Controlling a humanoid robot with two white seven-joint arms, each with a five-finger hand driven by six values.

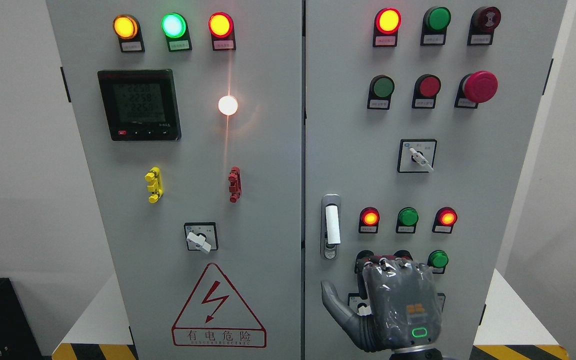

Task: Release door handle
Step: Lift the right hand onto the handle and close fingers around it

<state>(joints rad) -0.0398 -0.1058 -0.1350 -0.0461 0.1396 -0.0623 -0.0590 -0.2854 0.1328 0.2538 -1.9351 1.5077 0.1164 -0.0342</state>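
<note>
Right robot hand point(388, 305), lower centre-right, holds nothing, fingers relaxed, below the door handle point(331, 226); draw straight back, avoiding buttons.

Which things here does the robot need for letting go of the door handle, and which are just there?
For the job:
door handle
right hand, below the handle, not touching it

Just there:
lit lamps
meter screen
red mushroom button
warning triangle

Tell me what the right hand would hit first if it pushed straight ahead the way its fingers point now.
Probably the cabinet door panel itself: the right hand points up and in toward the push buttons right above its fingertips, below and right of the door handle. Depth to the panel is unclear.
</note>
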